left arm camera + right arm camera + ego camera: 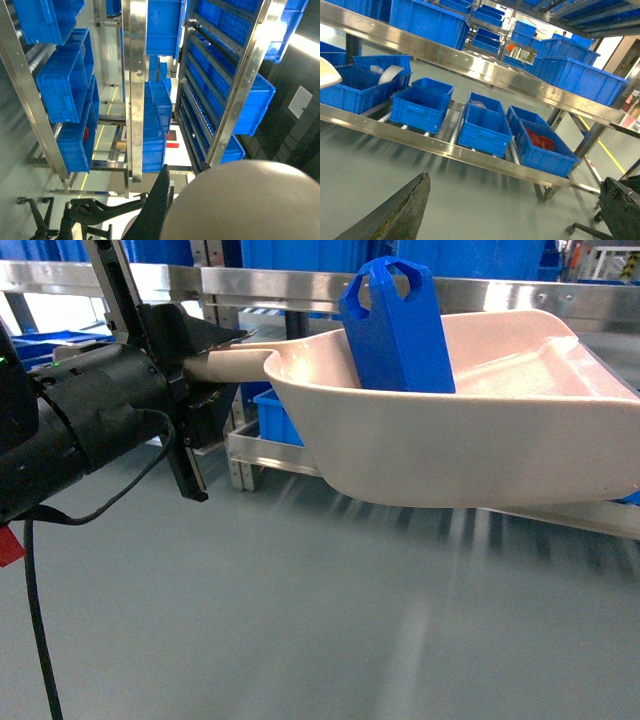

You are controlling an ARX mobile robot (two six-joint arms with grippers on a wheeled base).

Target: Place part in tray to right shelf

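The pale pinkish-beige tray (470,430) hangs in the air, filling the middle and right of the head view. The blue part (400,330) stands upright inside it, leaning on the near wall. My left gripper (215,368) is shut on the tray's long handle (240,362). In the left wrist view the tray's rounded underside (245,200) fills the lower right, beside a black finger (156,207). My right gripper (512,215) is open and holds nothing, over bare floor in front of the steel shelf (445,145). It is out of the head view.
Behind the tray runs the rack's shiny rail (280,285), with blue crates (280,420) below. Several blue crates (422,107) sit on rollers (456,125) in the right wrist view; one holds red pieces (540,140). Grey floor (300,620) lies in front.
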